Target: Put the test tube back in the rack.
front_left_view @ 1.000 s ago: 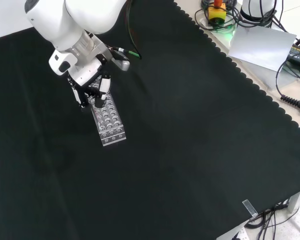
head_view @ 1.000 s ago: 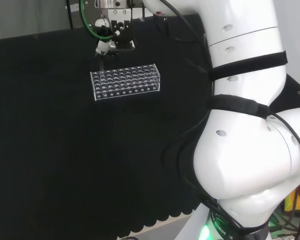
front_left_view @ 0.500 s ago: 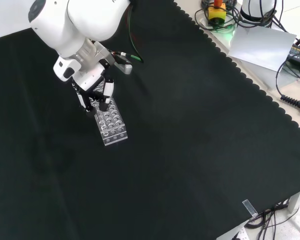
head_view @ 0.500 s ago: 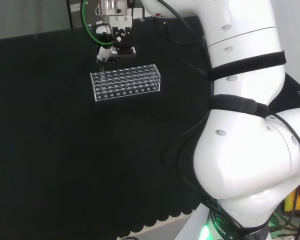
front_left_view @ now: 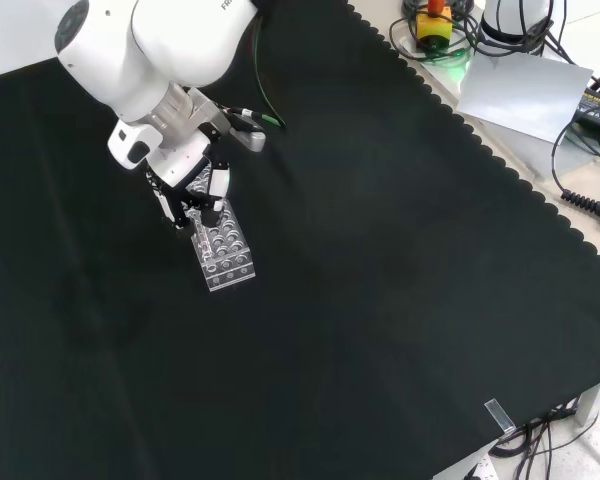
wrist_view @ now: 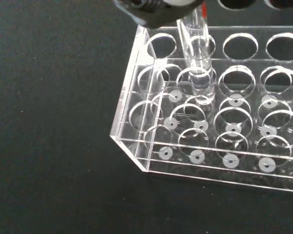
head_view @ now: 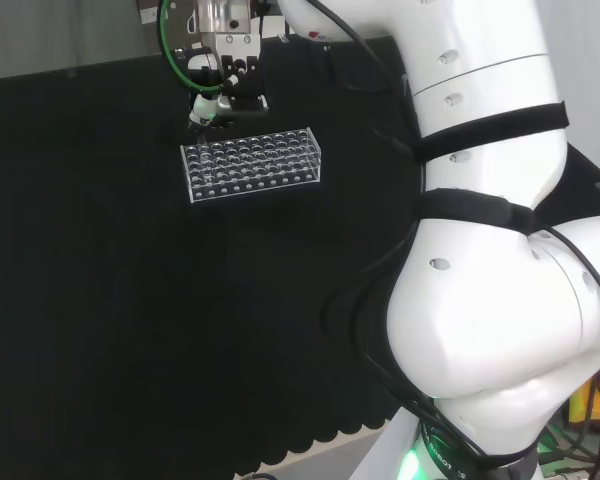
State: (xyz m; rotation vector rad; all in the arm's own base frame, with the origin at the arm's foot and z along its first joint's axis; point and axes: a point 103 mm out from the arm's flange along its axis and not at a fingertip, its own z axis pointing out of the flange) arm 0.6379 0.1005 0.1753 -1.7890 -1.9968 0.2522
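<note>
Clearly, in the wrist view, the test tube point(wrist_view: 195, 58) hangs upright from the dark fingers point(wrist_view: 154, 9) that pinch its upper end, and its rounded bottom has entered a hole in the top plate of the clear rack point(wrist_view: 215, 122), in the second column from the rack's end wall. The tube's tip sits between the upper and lower plates; whether it touches the lower one cannot be told.

Against the head view of a second ago, the hand point(head_view: 220, 85) has moved slightly down the picture and now sits closer over the rack's far left corner point(head_view: 195, 150); in the front view it has come lower on the picture, covering more of the rack's upper end. The rack itself stands where it stood on the bench point(front_left_view: 380, 250).

From the front view the hand point(front_left_view: 195, 190) points down at the rack point(front_left_view: 225, 255), fingers curled round the tube, with the white wrist link rising up and to the left behind it.
</note>
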